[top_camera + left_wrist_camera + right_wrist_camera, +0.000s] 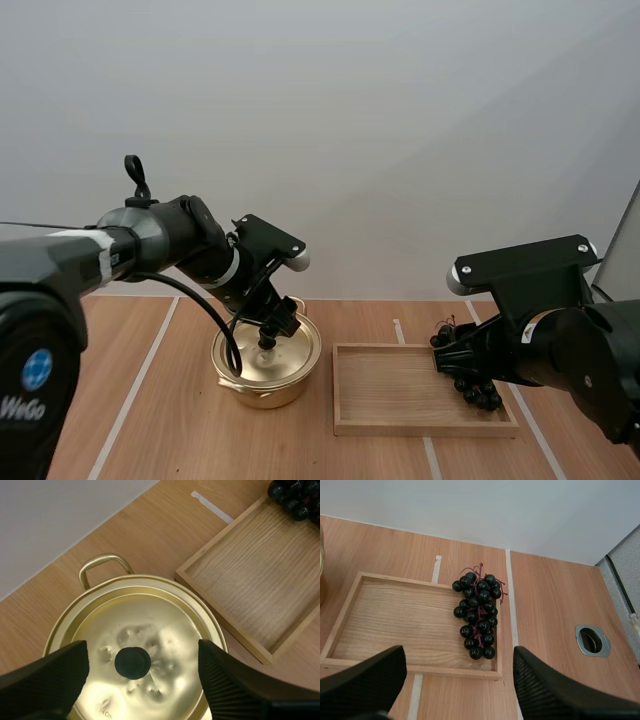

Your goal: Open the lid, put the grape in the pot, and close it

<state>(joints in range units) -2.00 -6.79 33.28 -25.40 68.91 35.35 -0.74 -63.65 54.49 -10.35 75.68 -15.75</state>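
A gold pot (268, 368) stands on the wooden table with its gold lid (135, 645) on; the lid's black knob (132, 662) sits at its centre. My left gripper (271, 333) hovers open just above the lid, its fingers (50, 677) standing on either side of the knob without touching it. A bunch of dark grapes (477, 615) lies at the right end of the wooden tray (395, 615), partly over its right rim. My right gripper (462, 372) is open above the grapes (470, 380), with a wide gap between its fingers (365, 680).
The tray (400, 395) lies right of the pot. White tape lines (140, 385) run across the table. A round metal-rimmed hole (592, 640) is in the table right of the tray. A grey partition edge (625, 240) stands at the far right.
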